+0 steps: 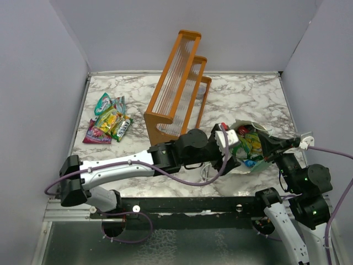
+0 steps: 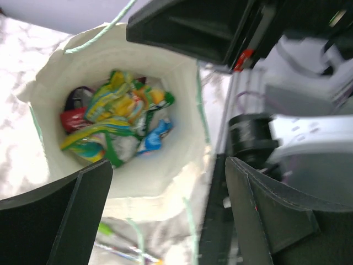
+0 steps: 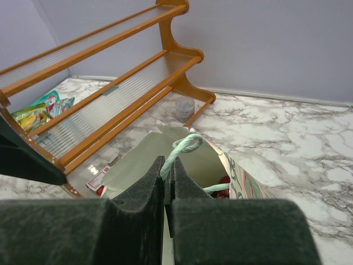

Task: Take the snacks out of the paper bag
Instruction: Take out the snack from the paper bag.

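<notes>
Fingers (image 2: 71, 215) of your left gripper (image 2: 168, 187) spread wide; the snacks (image 2: 118, 118) lie straight ahead, down inside the bag (image 2: 185, 138) near the desk's right front corner. Your right gripper (image 3: 167, 182) pinches its handle (image 3: 185, 144).

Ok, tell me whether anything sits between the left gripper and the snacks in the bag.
Nothing visible does. The left gripper hangs open over the paper bag's mouth, and the snacks lie uncovered inside, straight between its fingers. The right gripper pinches the cord handle at the rim, clear of that path.
</notes>
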`<state>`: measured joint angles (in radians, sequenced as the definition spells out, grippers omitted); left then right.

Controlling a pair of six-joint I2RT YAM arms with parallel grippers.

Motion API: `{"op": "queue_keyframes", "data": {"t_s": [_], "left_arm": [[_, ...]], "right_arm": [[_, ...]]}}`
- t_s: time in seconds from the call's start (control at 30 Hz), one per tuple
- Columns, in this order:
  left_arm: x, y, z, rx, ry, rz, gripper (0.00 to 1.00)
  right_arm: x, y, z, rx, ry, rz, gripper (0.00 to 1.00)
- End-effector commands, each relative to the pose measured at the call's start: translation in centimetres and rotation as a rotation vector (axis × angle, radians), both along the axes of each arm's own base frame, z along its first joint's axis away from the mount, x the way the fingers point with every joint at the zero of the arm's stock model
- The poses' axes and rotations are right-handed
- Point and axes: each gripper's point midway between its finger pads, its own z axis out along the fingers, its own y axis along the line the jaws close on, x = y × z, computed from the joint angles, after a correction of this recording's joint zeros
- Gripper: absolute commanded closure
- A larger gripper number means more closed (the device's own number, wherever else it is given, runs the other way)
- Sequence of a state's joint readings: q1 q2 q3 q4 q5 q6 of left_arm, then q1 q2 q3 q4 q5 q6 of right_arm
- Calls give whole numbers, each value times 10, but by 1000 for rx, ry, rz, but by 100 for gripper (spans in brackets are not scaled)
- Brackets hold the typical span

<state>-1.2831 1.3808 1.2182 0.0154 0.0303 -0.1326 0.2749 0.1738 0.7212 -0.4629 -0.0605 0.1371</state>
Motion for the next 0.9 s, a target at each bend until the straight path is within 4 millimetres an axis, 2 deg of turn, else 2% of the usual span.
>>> {"op": "queue_keyframes", "data": {"t_s": [0.0, 0.1, 0.2, 0.3, 0.43, 0.57, 0.7, 0.87], "left_arm": [[28, -19, -23, 172, -373, -64, 18], [35, -35, -53, 288, -472, -151, 23], [49, -48, -64, 326, -541, -172, 26], [64, -59, -75, 325, -530, -215, 31], [76, -69, -89, 353, -546, -257, 29], [98, -69, -109, 358, -572, -221, 25], [109, -66, -110, 316, -646, -208, 22], [114, -70, -125, 354, -700, -228, 24]], "right_arm": [[-1, -3, 1, 8, -8, -16, 98], [-2, -4, 1, 9, -11, -18, 98], [-3, -5, 2, 15, -16, -23, 98], [-4, -5, 3, 15, -20, -22, 98], [-4, -4, 3, 15, -19, -15, 98], [-5, -4, 3, 15, -21, -15, 98], [-5, -5, 3, 16, -24, -20, 98], [-5, -5, 4, 18, -25, -21, 98]]}}
